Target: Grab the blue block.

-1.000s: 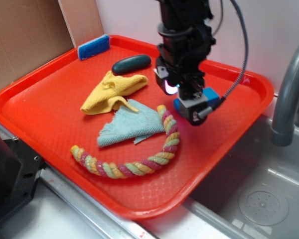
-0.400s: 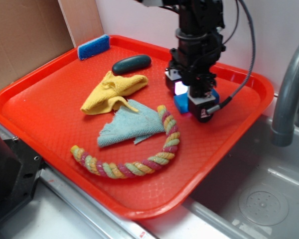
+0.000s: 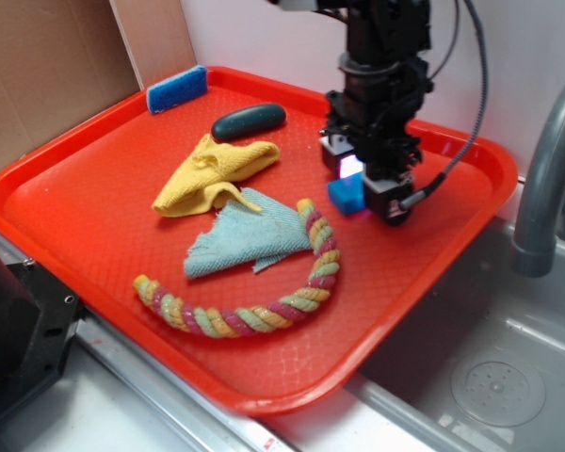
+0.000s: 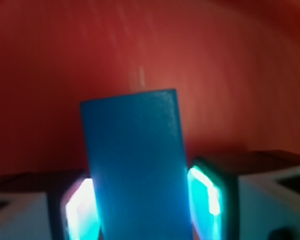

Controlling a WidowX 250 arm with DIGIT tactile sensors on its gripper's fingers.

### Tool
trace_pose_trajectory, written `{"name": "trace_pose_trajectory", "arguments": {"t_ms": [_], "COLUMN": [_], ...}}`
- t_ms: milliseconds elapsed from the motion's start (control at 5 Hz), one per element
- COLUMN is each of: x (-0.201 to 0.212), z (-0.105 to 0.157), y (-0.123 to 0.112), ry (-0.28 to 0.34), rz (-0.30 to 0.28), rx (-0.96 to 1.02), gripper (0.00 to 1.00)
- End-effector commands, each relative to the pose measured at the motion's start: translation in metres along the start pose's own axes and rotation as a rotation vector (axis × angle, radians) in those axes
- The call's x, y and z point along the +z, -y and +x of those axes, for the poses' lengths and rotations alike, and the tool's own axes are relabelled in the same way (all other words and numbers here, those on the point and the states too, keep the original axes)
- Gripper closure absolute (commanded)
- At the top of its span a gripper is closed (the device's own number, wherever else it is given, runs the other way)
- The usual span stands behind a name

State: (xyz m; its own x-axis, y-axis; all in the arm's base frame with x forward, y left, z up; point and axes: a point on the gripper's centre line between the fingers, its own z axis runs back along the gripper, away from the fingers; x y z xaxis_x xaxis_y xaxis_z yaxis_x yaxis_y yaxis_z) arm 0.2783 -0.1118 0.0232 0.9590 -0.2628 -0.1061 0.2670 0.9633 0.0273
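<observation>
The blue block [image 4: 137, 165] is flanked closely by both fingers of the gripper [image 3: 369, 193] near the red tray's [image 3: 94, 226] far right edge; it appears to be clamped.

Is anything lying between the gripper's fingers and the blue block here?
No. In the wrist view the blue block sits directly between the two glowing fingers, with nothing between them; the red tray lies beyond.

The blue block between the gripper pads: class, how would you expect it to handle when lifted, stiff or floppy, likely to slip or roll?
The solid bright-blue rectangular block looks rigid: its edges are straight, so it probably won't flex. Its flat faces suggest no rolling. The smooth, plain sides may slip somewhat against the gripper pads.
</observation>
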Motion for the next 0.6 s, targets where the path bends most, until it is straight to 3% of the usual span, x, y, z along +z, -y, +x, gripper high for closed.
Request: {"name": "trace_pose_trajectory", "arguments": {"t_ms": [0,200,400], "x": [0.108,0.130,0.128], "z": [-0.062,-0.098,-0.133], "y": [-0.005,-0.008,-0.020], "ry": [0.227,0.238,0.213], "rz": [0.030,0.048,0.032], "rx": [0.218,0.360,0.533], "gripper": [1.00,1.00,1.00]}}
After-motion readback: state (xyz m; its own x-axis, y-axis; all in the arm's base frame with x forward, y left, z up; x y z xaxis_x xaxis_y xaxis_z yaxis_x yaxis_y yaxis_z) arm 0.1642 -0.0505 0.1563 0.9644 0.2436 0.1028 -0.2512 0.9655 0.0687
